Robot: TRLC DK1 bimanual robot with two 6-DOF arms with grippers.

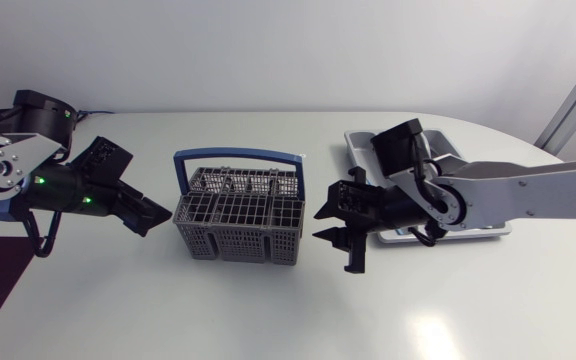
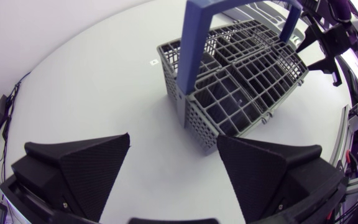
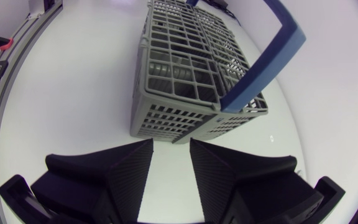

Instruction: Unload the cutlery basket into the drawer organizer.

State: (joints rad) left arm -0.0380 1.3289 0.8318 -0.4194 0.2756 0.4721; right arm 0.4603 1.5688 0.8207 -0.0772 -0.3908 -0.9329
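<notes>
The grey cutlery basket (image 1: 238, 215) with its blue handle (image 1: 238, 157) stands upright in the middle of the table. No cutlery shows in the compartments I can see. My left gripper (image 1: 156, 216) is just left of the basket, low over the table, open wide and holding nothing. From the left wrist the basket (image 2: 241, 81) lies ahead of the left gripper (image 2: 173, 168). My right gripper (image 1: 340, 232) is just right of the basket, open by a narrow gap, nothing between its fingers. From the right wrist the basket (image 3: 191, 68) is close ahead of the right gripper (image 3: 169, 155).
A silver tray-like organizer (image 1: 356, 142) lies at the back right, largely covered by my right arm (image 1: 508, 195). My right gripper (image 2: 325, 43) shows beyond the basket in the left wrist view. Bare white table lies in front of the basket.
</notes>
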